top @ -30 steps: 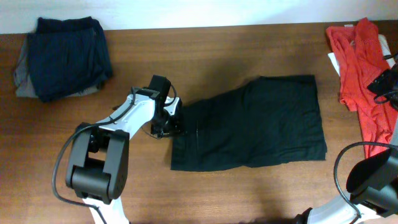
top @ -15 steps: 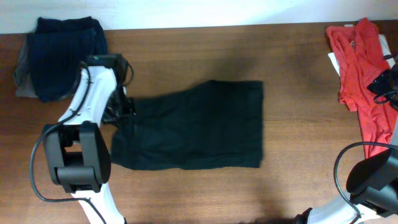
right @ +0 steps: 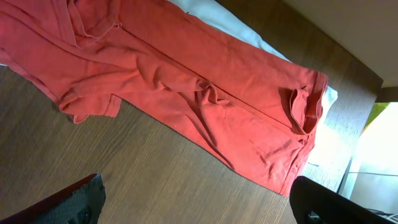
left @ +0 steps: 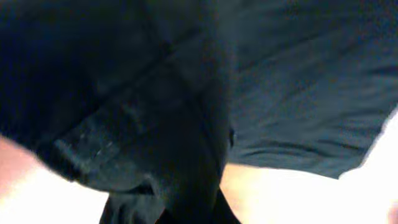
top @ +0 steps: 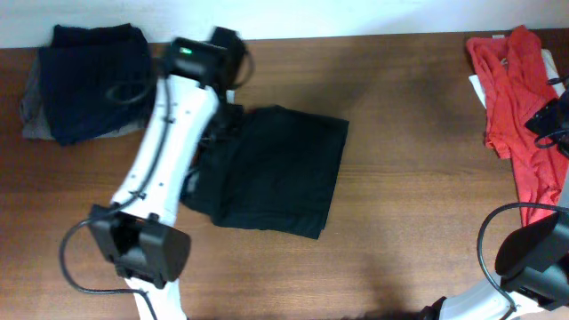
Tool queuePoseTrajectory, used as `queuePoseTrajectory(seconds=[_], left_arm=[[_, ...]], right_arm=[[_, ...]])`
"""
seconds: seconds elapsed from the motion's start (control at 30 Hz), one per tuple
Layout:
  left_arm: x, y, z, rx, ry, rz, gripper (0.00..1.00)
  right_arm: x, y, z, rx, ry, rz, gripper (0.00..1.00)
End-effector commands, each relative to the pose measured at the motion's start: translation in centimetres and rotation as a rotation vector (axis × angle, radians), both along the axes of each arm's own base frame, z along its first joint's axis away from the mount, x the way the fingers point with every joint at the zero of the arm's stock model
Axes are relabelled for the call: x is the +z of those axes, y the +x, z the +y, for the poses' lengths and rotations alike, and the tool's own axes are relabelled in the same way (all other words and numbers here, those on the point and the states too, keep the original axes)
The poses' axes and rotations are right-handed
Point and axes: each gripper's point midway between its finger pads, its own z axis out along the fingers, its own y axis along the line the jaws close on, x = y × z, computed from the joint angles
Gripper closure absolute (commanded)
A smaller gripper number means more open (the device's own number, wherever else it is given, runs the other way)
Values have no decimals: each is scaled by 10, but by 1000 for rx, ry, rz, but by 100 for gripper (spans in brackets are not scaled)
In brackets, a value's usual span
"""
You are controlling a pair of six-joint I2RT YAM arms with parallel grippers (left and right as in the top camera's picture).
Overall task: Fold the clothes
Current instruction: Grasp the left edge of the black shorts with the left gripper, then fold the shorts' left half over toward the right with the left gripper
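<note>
— Lying where, the large plain black fabric garment (top: 280,173)?
— Left of centre on the brown wooden worktop (top: 418,98), bunched beneath the left arm (top: 169,151). It fills the left wrist view, and the left pincer (top: 220,133) pinches it.
— And the right pincer (right: 196,186)?
— Spread wide, near the coral-red garment (right: 186,93) at the right edge. A navy folded pile (top: 93,76) sits far left.
</note>
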Motion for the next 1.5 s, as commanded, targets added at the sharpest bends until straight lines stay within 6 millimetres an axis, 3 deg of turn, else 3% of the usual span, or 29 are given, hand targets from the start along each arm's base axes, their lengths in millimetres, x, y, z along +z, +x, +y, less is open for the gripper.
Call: queuePoseTrajectory(seconds=[0.0, 0.1, 0.27, 0.3, 0.33, 0.4, 0.57, 0.6, 0.63, 0.67, 0.73, 0.8, 0.83, 0.87, 0.9, 0.93, 0.97, 1.0, 1.07, 1.17, 1.23, 1.3, 1.4, 1.43, 1.47], left_arm=[[13, -11, -67, -140, -106, -77, 99], [-2, -23, -109, -229, -165, -70, 99], [-49, -32, -148, -304, -215, -57, 99], [-62, -36, -156, -318, -241, -45, 92], [-70, -40, -162, -328, -263, -33, 79], [-79, -47, -172, -340, -312, -4, 78], [-65, -53, -192, -384, -427, 12, 76], [-53, -54, -198, -408, -464, 3, 70], [-34, -52, -203, -419, -491, -24, 56], [-24, -51, -203, -427, -497, -40, 33], [-16, -47, -198, -424, -480, -62, 31], [-26, -40, -181, -395, -392, -68, 32], [-37, -39, -173, -383, -341, -46, 40], [-54, -40, -171, -376, -312, -7, 65], [-75, -40, -169, -368, -275, 37, 80], [-88, -40, -167, -364, -255, 64, 80], [-102, -42, -166, -359, -234, 103, 75], [-120, -49, -160, -351, -198, 169, 57], [-134, -58, -146, -363, -120, 236, 37], [-130, -63, -113, -341, 46, 257, 27], [-126, -75, -105, -306, 79, 305, 22], [-126, -82, -110, -327, 92, 310, 21], [-127, -98, -141, -484, 119, 265, 20], [-128, -101, -149, -523, 147, 233, 1], [-127, -102, -154, -526, 173, 198, 1]], right_arm=[[10, -3, -2, -15, -27, -15, 1], [9, -3, -2, -15, -27, -15, 2], [9, -3, -2, -15, -27, -15, 2], [10, -3, -2, -15, -27, -15, 2], [9, -3, -2, -15, -27, -15, 2], [10, -3, -2, -15, -27, -15, 2], [9, -3, -2, -15, -27, -15, 2], [9, -3, -2, -15, -27, -15, 2], [10, -3, -2, -15, -27, -15, 2], [9, -3, -2, -15, -27, -15, 1], [9, -3, -2, -15, -27, -15, 2], [10, -3, -2, -15, -27, -15, 2], [9, -3, -2, -15, -27, -15, 2], [9, -3, -2, -15, -27, -15, 2], [10, -3, -2, -15, -27, -15, 2], [9, -3, -2, -15, -27, -15, 2], [9, -3, -2, -15, -27, -15, 2], [9, -3, -2, -15, -27, -15, 2], [10, -3, -2, -15, -27, -15, 2], [10, -3, -2, -15, -27, -15, 2], [10, -3, -2, -15, -27, -15, 2], [10, -3, -2, -15, -27, -15, 2], [9, -3, -2, -15, -27, -15, 2], [9, -3, -2, -15, -27, -15, 2], [10, -3, -2, -15, -27, -15, 2]])
